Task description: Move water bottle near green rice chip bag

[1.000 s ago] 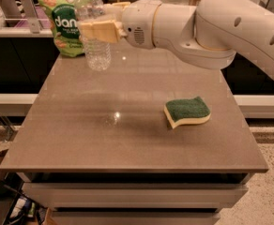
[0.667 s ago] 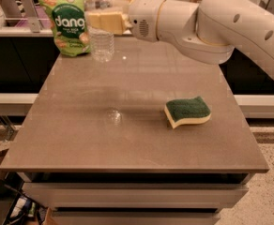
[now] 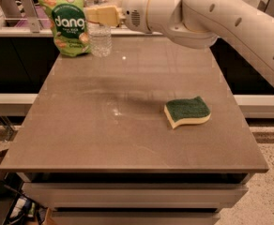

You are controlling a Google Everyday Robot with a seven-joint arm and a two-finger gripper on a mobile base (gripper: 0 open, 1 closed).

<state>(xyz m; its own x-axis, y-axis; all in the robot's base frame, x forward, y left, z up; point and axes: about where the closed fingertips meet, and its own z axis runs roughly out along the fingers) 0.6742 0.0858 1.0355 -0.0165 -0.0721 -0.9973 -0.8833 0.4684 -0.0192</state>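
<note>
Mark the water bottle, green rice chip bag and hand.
water bottle (image 3: 100, 41): camera view, ribbed lower body.
green rice chip bag (image 3: 66, 20): camera view, dark logo oval.
hand (image 3: 94, 15): camera view, between fingertips clamped on the bottle's middle, beside the bag.

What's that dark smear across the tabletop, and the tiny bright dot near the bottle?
Camera view: a soft shadow, probably the arm's, on the table; the dot is glare on it, by the water bottle that the gripper holds at the far edge beside the green rice chip bag.

end effector (image 3: 102, 15) around water bottle (image 3: 100, 42), beside green rice chip bag (image 3: 66, 25)
</note>
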